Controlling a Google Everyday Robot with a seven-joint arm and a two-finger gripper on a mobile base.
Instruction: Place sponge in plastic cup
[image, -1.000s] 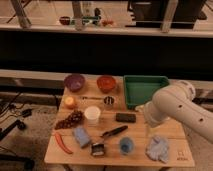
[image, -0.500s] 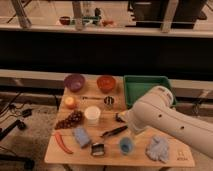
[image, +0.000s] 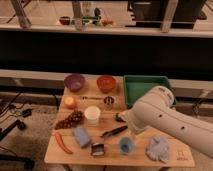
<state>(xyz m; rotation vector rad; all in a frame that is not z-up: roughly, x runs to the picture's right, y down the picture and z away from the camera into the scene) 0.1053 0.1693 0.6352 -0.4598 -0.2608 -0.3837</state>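
Near the tabletop's (image: 75, 156) front edge, the sponge (image: 81, 136) lies left of the cup (image: 126, 145), with a clip (image: 98, 149) and a utensil (image: 114, 132) between them. The arm (image: 155, 112) over the middle hides the tool, whose jaws are apart.

Gripper hidden behind white arm (image: 155, 115) near plastic cup (image: 126, 145), sponge (image: 81, 136) apart

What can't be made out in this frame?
- Gripper: camera view, hidden behind the arm's own white casing, over the table's middle.
- Dark block: camera view, mostly covered by the arm.
- Green tray: near edge behind the arm.
- Plastic cup: inside too blurred to read.
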